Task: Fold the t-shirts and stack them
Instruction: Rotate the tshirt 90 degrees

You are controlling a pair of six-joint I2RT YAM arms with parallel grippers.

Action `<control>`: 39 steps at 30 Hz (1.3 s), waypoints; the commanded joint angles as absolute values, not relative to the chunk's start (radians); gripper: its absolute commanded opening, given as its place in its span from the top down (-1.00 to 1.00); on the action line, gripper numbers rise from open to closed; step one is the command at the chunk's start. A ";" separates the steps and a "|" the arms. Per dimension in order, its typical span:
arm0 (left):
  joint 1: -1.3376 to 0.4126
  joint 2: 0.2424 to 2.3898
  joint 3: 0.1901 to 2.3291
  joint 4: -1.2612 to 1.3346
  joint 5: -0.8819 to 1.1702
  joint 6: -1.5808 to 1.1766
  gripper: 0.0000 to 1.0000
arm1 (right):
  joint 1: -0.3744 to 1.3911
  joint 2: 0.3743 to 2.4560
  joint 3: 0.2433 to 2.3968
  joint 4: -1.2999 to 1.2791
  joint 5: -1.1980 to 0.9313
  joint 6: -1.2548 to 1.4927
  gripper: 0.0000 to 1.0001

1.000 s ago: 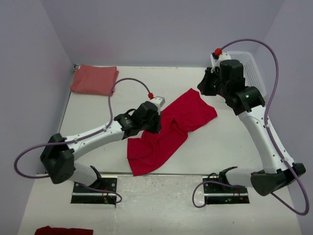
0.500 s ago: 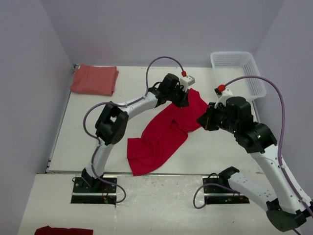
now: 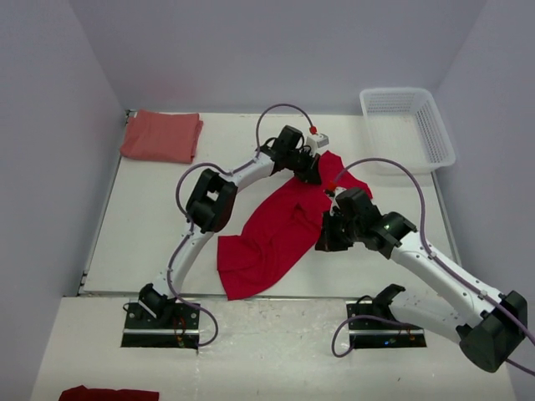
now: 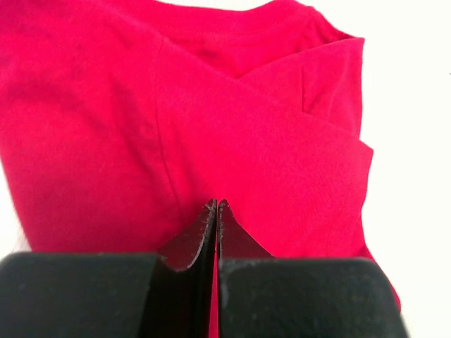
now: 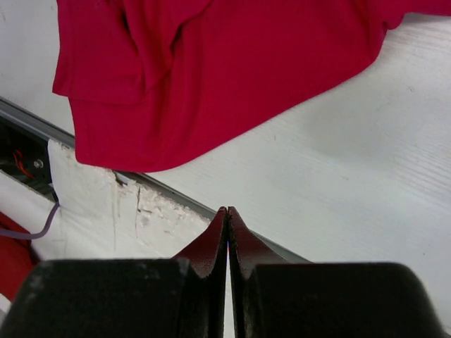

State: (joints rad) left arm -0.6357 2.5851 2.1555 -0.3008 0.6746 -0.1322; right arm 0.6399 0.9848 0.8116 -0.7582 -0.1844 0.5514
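Note:
The bright red t-shirt (image 3: 276, 238) lies crumpled and loosely spread across the middle of the table. A paler salmon-red t-shirt (image 3: 160, 136) rests folded at the back left corner. My left gripper (image 3: 311, 171) is over the red shirt's far end, near its collar. In the left wrist view its jaws (image 4: 216, 205) are shut just above the red cloth (image 4: 246, 127), with nothing seen between them. My right gripper (image 3: 323, 242) sits at the shirt's right side. Its shut, empty jaws (image 5: 227, 210) hover over bare table, and the red shirt's hem (image 5: 211, 77) lies beyond them.
A white lattice basket (image 3: 408, 125) stands at the back right. The table's front edge with its metal strip (image 5: 176, 193) runs close under the right gripper. Another red cloth (image 3: 109, 393) lies on the lower surface at the near left.
The left arm reached from the shirt's middle out to its far end. The right arm swung from the basket down to the middle of the table beside the shirt. The shirt has barely shifted.

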 commanded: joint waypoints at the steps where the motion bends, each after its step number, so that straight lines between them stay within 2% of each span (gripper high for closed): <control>1: -0.629 2.620 2.220 -0.302 0.739 -0.118 1.00 | 0.661 1.020 0.828 -0.677 -0.213 0.586 1.00; 9: -0.546 2.694 2.233 -0.264 0.772 -0.169 1.00 | 0.686 1.170 0.929 -0.672 -0.199 0.546 1.00; 22: -0.379 2.764 2.249 -0.212 0.825 -0.282 1.00 | 0.879 1.767 1.281 -0.606 -0.242 0.476 1.00; 39: -0.201 2.799 2.339 -0.166 0.836 -0.437 1.00 | 0.923 1.897 1.186 -0.512 -0.247 0.540 1.00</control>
State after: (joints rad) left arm -0.2722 2.7594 2.3070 -0.1711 0.8738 -0.3882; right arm 0.9176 1.8793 1.2121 -0.5415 -0.2550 0.5159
